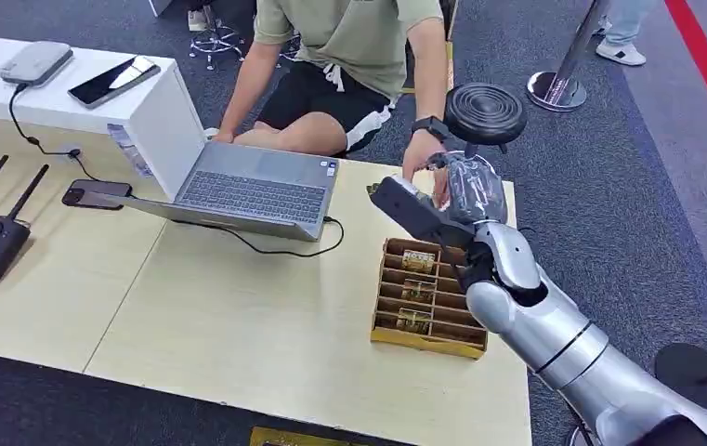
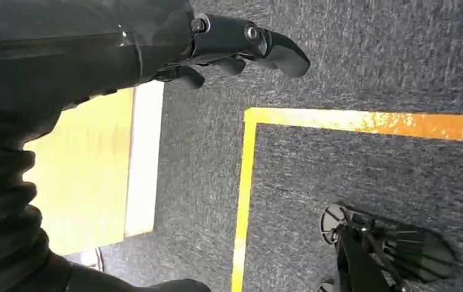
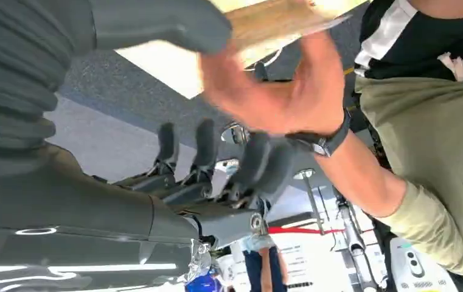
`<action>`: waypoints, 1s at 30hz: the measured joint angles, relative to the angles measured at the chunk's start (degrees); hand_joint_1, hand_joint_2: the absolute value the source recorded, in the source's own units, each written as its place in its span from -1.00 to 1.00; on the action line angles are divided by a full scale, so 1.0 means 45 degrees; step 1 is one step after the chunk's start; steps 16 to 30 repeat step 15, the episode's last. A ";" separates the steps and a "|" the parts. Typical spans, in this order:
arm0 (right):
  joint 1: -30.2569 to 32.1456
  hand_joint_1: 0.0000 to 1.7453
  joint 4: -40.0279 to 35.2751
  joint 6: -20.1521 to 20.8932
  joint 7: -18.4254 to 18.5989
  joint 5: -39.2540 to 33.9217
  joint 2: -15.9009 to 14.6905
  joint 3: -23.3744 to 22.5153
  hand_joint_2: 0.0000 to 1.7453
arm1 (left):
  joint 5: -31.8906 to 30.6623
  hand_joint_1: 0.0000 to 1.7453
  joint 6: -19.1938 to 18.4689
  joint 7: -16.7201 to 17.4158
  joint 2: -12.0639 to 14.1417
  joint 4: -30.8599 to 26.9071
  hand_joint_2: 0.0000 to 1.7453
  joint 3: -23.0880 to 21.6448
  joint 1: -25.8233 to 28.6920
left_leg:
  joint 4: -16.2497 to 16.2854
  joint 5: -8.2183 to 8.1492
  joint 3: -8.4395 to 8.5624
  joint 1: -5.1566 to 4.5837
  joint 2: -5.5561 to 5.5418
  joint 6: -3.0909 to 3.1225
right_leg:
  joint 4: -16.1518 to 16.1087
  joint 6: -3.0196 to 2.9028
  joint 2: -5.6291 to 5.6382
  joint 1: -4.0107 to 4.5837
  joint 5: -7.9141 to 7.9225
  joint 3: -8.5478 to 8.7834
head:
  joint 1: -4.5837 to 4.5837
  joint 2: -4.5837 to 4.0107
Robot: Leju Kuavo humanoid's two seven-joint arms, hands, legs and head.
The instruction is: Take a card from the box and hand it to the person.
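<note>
The right robot hand (image 1: 433, 200) is raised above the far edge of the pale wooden worktop (image 1: 238, 316), just beyond the brown compartmented cardboard box (image 1: 428, 297) that sits near the worktop's right side. In the right wrist view a thin tan card (image 3: 277, 24) lies against the thick grey thumb (image 3: 156, 24), with the dark fingers (image 3: 204, 146) standing apart from it; whether the robot hand is still grasping the card I cannot tell. The person's hand (image 3: 271, 91), wearing a black wristwatch (image 3: 326, 137), reaches in between thumb and fingers, close beside the card. Small cards remain in the box compartments. The left robot hand (image 2: 241, 42) hangs over grey carpet (image 2: 362, 67), fingers loosely spread and holding nothing. A grey open laptop (image 1: 247, 190) rests on the worktop before the seated person.
</note>
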 joint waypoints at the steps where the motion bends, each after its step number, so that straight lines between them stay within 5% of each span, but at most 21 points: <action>1: 0.0000 -1.00 0.0010 0.0000 0.0000 0.0000 0.0000 0.0000 1.00 | 0.0043 -1.00 0.0038 0.0005 0.0000 0.0000 -1.00 0.0000 -0.0001 | 0.0000 0.0000 0.0000 0.0000 0.0000 0.0000 | 0.0000 0.0000 0.0000 0.0000 0.0000 0.0000 | 0.0005 0.0000; 9: -0.0001 -1.00 0.0039 -0.0195 -0.0005 -0.0029 0.0000 0.0000 1.00 | 0.0223 -1.00 0.0102 0.0010 0.0000 0.0000 -1.00 0.0000 0.0001 | 0.0000 0.0000 0.0001 0.0000 0.0000 0.0000 | 0.0000 0.0000 0.0000 0.0000 0.0000 0.0000 | 0.0000 0.0000; 15: 0.0319 -1.00 -0.0378 -0.1325 -0.0451 -0.1107 -0.0058 -0.0092 1.00 | 0.0649 -1.00 0.0136 -0.0107 0.0000 0.0000 -1.00 0.0005 0.0048 | 0.0003 0.0000 0.0012 0.0000 0.0002 0.0000 | -0.0002 0.0000 0.0004 0.0000 0.0000 -0.0001 | 0.0000 0.0000; 30: 0.0319 -1.00 -0.0378 -0.1325 -0.0451 -0.1107 -0.0058 -0.0092 1.00 | 0.0649 -1.00 0.0136 -0.0107 0.0000 0.0000 -1.00 0.0005 0.0048 | 0.0003 0.0000 0.0012 0.0000 0.0002 0.0000 | -0.0002 0.0000 0.0004 0.0000 0.0000 -0.0001 | 0.0000 0.0000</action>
